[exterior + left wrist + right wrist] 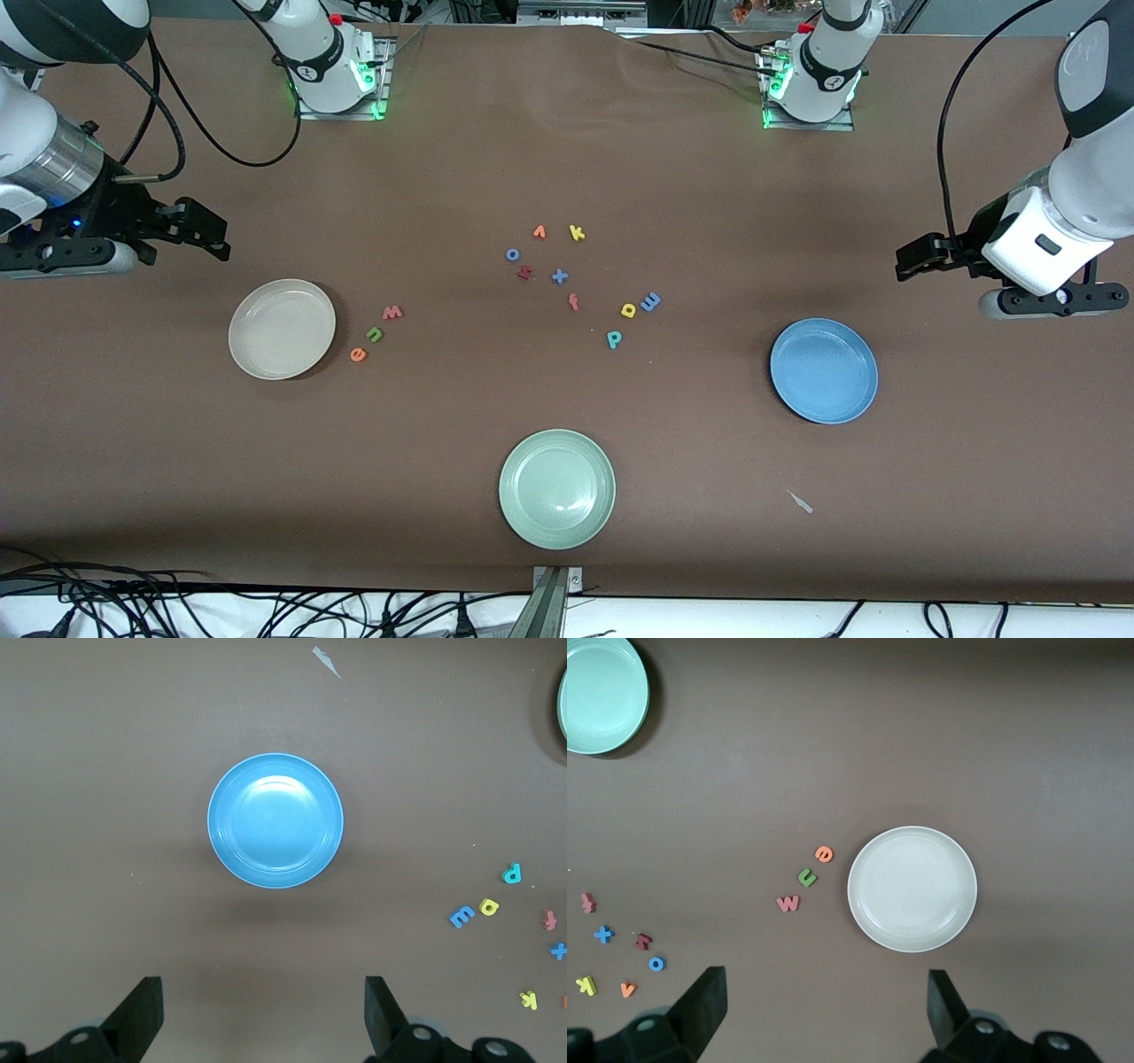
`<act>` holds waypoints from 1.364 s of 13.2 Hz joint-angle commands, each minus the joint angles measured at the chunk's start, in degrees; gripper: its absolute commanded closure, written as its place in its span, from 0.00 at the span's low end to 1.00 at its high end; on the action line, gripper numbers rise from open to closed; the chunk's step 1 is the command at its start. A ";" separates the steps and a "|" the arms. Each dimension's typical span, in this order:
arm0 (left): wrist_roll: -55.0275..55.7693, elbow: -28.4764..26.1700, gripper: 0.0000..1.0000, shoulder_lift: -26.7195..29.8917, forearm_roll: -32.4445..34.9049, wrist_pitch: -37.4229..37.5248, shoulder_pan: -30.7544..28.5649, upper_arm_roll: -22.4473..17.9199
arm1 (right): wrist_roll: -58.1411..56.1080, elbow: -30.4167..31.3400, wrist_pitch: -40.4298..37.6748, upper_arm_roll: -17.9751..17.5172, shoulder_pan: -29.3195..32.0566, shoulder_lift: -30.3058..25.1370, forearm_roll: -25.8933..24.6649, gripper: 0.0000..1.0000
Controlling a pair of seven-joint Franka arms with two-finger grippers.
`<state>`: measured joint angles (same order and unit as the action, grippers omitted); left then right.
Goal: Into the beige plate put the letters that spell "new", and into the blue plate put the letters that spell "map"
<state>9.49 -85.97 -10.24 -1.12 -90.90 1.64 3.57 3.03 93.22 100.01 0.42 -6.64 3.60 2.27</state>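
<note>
The beige plate lies toward the right arm's end of the table. Beside it, toward the table's middle, are the pink-red w, green n and orange e. The blue plate lies toward the left arm's end. The blue m, yellow a and teal p sit near the middle. My right gripper hangs open over bare table by the beige plate. Over bare table by the blue plate, my left gripper is open and empty.
A pale green plate sits near the front edge. Loose letters cluster mid-table: yellow k, orange v, blue o, a dark red letter, blue x, red-orange f. A pale scrap lies near the blue plate.
</note>
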 commanded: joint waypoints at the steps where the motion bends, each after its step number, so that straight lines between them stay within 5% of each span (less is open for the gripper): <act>1: 0.18 1.59 0.00 -0.92 -0.64 0.46 0.03 0.03 | -0.13 -0.93 -0.43 -0.07 0.40 0.26 0.80 0.00; 10: -4.38 2.38 0.00 -2.85 -1.95 -0.42 0.12 0.12 | -0.31 -0.93 -0.34 -0.07 0.57 0.26 0.80 0.00; 18: -2.21 1.51 0.00 -16.46 -1.35 -13.06 12.67 0.65 | -0.31 -0.93 -0.25 -0.07 0.57 0.26 0.80 0.00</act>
<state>6.61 -85.63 -22.68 -2.07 -101.02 10.78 4.73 3.03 93.18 100.02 0.51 -6.45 3.63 2.28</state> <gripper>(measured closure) 0.000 0.000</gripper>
